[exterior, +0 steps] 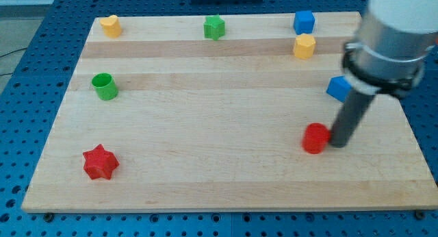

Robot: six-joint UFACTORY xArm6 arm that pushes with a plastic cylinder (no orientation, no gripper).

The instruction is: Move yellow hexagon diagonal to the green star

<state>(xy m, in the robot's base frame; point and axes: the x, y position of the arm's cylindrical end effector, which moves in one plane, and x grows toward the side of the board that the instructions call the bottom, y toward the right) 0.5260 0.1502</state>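
Note:
The yellow hexagon [304,46] sits near the view's top right, just below a blue cube [304,21]. The green star [214,27] sits at the top edge of the board, left of the hexagon. My tip [338,144] rests on the board at the view's lower right, touching the right side of a red cylinder [315,138], far below the hexagon. A blue block [338,88] lies just above the rod, partly hidden by the arm.
A yellow block [110,25] sits at the top left corner. A green cylinder [105,85] stands at the left. A red star [100,161] lies at the lower left. The wooden board [205,127] lies on a blue perforated table.

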